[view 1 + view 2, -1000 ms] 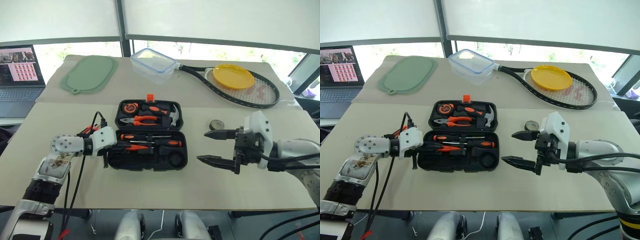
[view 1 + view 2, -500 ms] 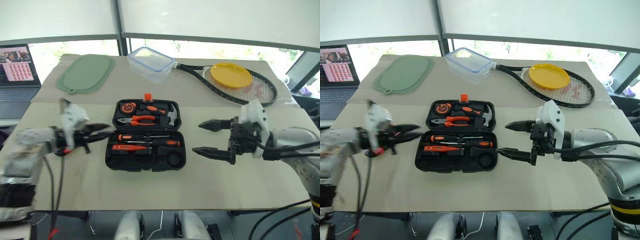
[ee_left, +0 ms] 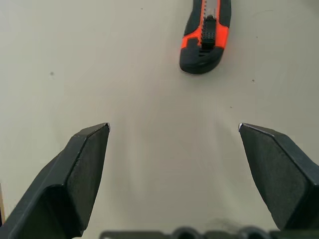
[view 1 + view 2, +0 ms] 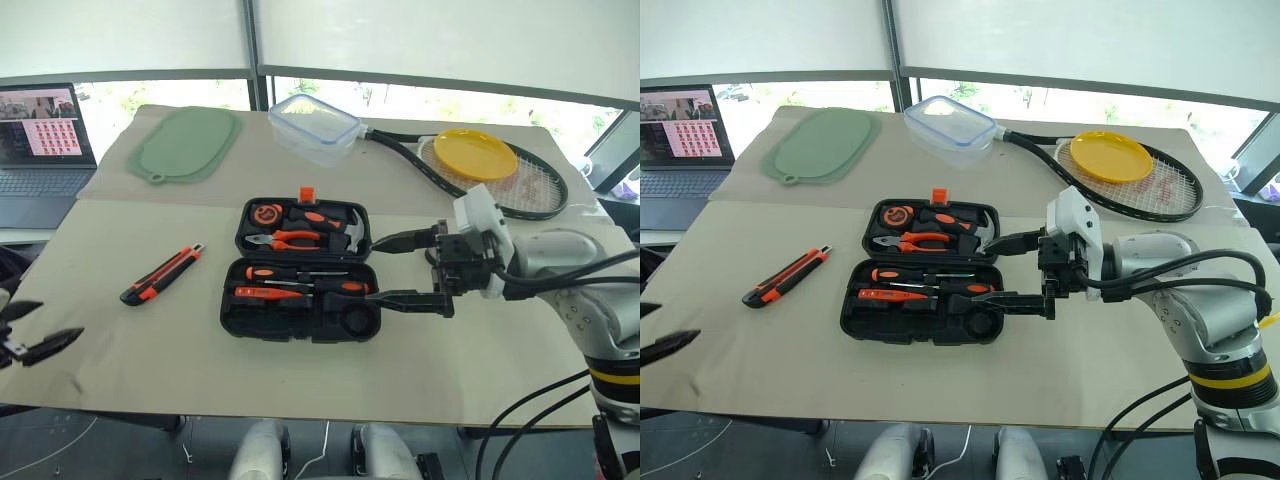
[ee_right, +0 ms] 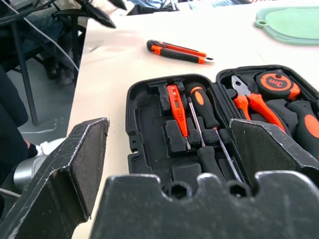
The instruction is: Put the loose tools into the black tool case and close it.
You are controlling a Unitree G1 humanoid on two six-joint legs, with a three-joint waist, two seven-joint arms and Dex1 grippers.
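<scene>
1. Left eye view puts the black tool case open at the middle of the table, lid half lying flat at its 12 o'clock side with pliers, hammer and tape measure seated in it.
2. The near half holds the slim red screwdriver and two black-orange screwdrivers in their recesses, so those look already stowed; I cannot tell whether the tape roll is in.
3. The orange-and-black utility knife lies loose on the table at 9 o'clock of the case, well apart from it. It appears to be the tool not yet put away.
4. The left gripper hangs at the table's 8 o'clock edge, jaws spread wide and empty; its wrist view shows the knife ahead of the fingers, untouched.
5. The right gripper sits at 3 o'clock of the case, jaws wide and empty, one finger near each half, likely waiting to close the lid.
6. The table is pale beige. At 12 o'clock lie a green mat, clear container, racket and yellow plate; a laptop stands at 10 o'clock, windows behind.
</scene>
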